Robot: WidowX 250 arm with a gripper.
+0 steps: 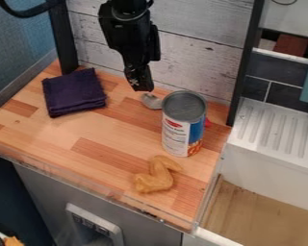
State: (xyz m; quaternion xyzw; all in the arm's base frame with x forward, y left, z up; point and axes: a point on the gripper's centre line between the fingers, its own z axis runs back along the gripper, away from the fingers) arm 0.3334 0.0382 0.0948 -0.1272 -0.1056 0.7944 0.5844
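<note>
The black gripper (140, 85) hangs down over the back middle of the wooden counter, in front of the whitewashed plank wall, touching nothing that I can make out. Just below and right of its tip lies the silver bowl of a spoon (151, 101), partly hidden behind a tall can (176, 133). The can stands upright at the right, with a grey lid and a white, blue and red label. A small red piece (207, 123) peeks out behind it. In front of the can lies a tan toy chicken wing (158, 175). A folded dark purple cloth (73, 92) rests at the back left.
The wooden counter (60, 127) has a clear raised edge along its front. Black posts stand at its back left and back right corners. To the right are a white ridged drainboard (272, 132) and a sink with a wood-coloured bottom (256, 216).
</note>
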